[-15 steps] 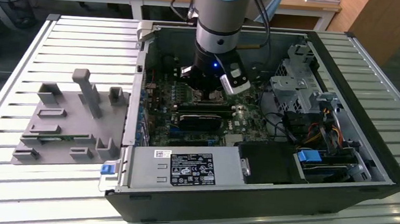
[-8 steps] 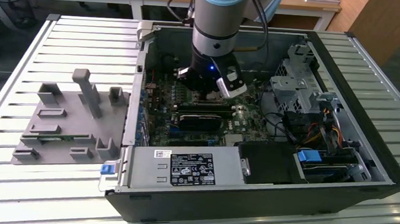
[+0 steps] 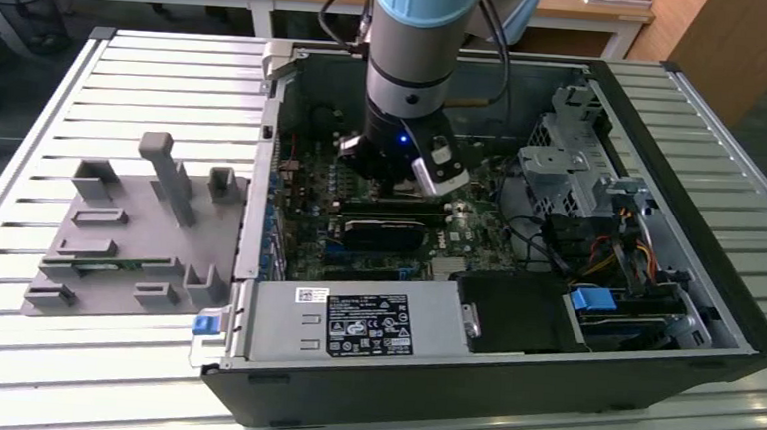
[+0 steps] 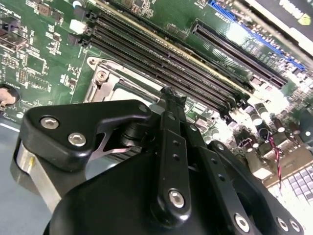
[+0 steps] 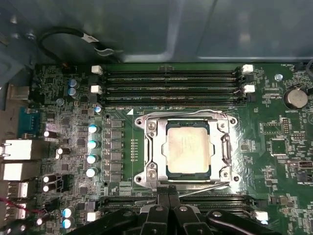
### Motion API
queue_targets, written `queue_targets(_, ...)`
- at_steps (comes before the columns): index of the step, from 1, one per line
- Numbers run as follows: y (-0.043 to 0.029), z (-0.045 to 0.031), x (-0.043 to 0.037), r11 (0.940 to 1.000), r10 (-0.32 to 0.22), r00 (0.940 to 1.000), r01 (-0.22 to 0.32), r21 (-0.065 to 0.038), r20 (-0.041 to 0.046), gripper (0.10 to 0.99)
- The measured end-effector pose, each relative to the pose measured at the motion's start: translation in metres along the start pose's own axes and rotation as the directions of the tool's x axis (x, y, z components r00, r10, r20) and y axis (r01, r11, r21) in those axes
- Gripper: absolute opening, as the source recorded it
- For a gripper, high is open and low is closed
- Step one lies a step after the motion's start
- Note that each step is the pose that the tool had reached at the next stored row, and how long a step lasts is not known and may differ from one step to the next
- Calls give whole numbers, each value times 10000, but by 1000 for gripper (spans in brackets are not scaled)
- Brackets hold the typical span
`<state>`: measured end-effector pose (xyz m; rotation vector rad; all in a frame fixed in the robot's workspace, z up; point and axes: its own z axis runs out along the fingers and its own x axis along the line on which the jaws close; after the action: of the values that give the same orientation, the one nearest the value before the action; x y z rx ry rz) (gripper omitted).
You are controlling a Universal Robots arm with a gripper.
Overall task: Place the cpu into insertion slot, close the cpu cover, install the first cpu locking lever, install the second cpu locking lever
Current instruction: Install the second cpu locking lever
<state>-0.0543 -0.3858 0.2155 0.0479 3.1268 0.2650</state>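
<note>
1. The cpu (image 5: 188, 149) sits flat in its socket on the green motherboard (image 5: 274, 127), dull tan top up. The cpu cover (image 5: 151, 149) lies closed over it, its silver frame ringing the chip on all sides.
2. Thin wire levers run along two opposite edges of the frame, one on the side of the memory slots (image 5: 171, 83), one on the gripper's side. Whether either is hooked under its catch, I cannot tell.
3. Handling, my judgement: the chip is light, rigid and fragile, best taken by its edges only. The cover is thin stiff sheet metal on a hinge. The levers are springy wire, likely to slip off a smooth finger; push near the bent end.
4. Gripper (image 5: 168, 198): fingers drawn together to a narrow point, nothing held between them. The tip rests at or just above the frame's near edge; contact unclear.
5. Arm (image 3: 421, 47) comes straight down into the open computer case (image 3: 697, 324), wrist vertical, gripper (image 3: 400, 176) over the board.
</note>
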Motion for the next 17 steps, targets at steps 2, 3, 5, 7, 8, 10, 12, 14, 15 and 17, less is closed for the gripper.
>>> queue_targets(2, -9, 22, 0, 10000, 0, 10000, 0, -40, -3, 106)
queue_targets(3, -22, 26, 1, 10000, 1, 10000, -1, -81, -4, 106)
queue_targets(5, -49, 27, 10, 9999, 1, 10000, -1, -163, -4, 106)
queue_targets(7, -84, 21, 38, 9997, 3, 10000, -3, -226, -7, 106)
queue_targets(8, -101, 18, 53, 9997, 2, 10000, -2, -247, -7, 106)
queue_targets(10, -122, 14, 75, 9996, 2, 10000, -2, -297, -8, 106)
queue_targets(12, -126, 14, 89, 9993, 3, 10000, -4, -375, -11, 106)
queue_targets(14, -126, 15, 99, 9989, 2, 10000, -3, -462, -14, 106)
queue_targets(15, -127, 17, 105, 9987, 3, 10000, -4, -505, -15, 106)
queue_targets(17, -129, 30, 117, 9984, 3, 10000, -4, -561, -16, 106)
